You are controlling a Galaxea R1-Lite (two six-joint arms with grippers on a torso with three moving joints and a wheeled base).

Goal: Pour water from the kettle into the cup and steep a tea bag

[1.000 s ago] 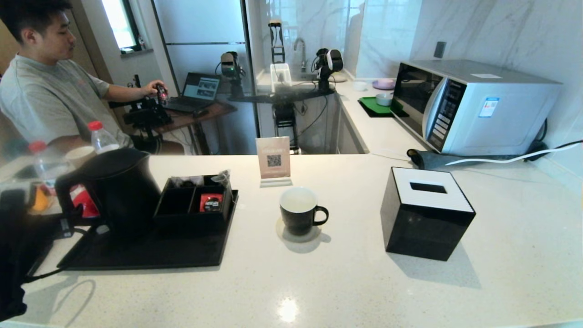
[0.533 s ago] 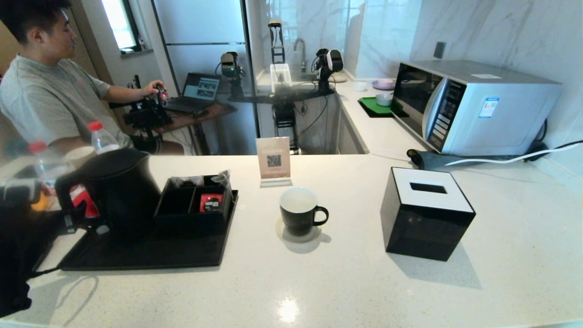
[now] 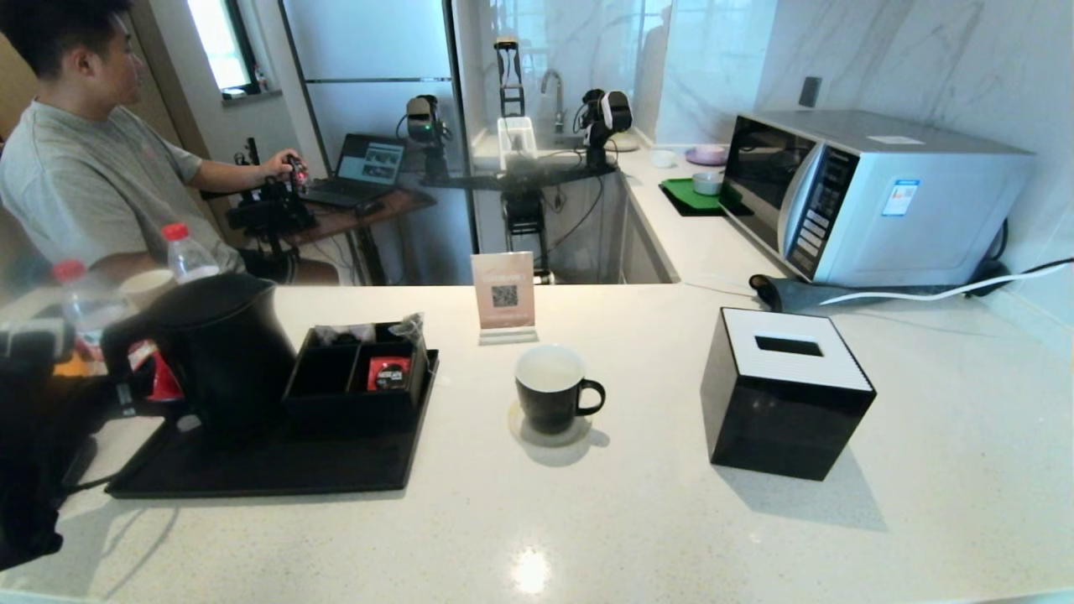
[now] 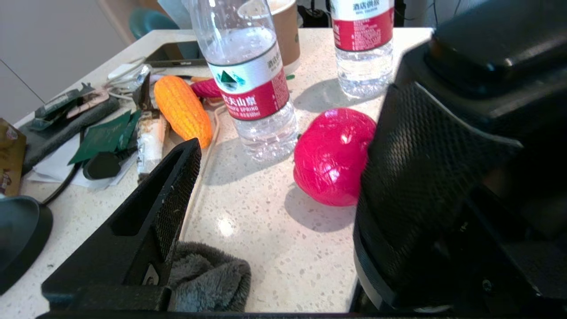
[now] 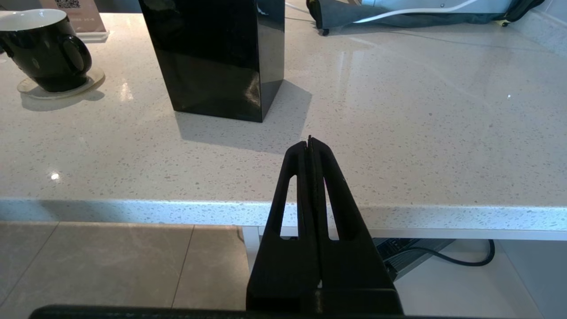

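So the kettle [image 3: 220, 352] sits at the left end of a black tray [image 3: 277, 466], left-middle of the head view, lid on. Right next to it on the same tray is a black organiser box [image 3: 357, 377] with compartments; one holds a red-and-black sachet [image 3: 388, 373], and the back ones have some clear wrappers I can't really make out. The cup [image 3: 554, 390] is near the centre of the frame on a pale coaster [image 3: 550, 432], handle pointing to the right side of the frame, white inside; can't tell if there's anything in it. Can't spot a tea bag for sure.

The desk [image 3: 671, 520] is a pale speckled stone top. A black tissue box [image 3: 784, 394] stands right of centre, a microwave [image 3: 873, 197] upper right, a little QR sign [image 3: 503, 294] just behind the cup. A guy in a grey shirt [image 3: 84, 176] sits upper left.

The left gripper [image 4: 283, 177] is at the far left edge of the head view, jaws spread wide and holding nothing, with the kettle's handle [image 3: 126, 352] just beside it. In its wrist view there's a red apple [image 4: 332, 155], water bottles [image 4: 248, 79] and a toy corn cob [image 4: 184, 108] beyond the fingers. The right gripper [image 5: 310, 144] is pinched fully closed, empty, held level at the desk's front edge, well away from the cup.
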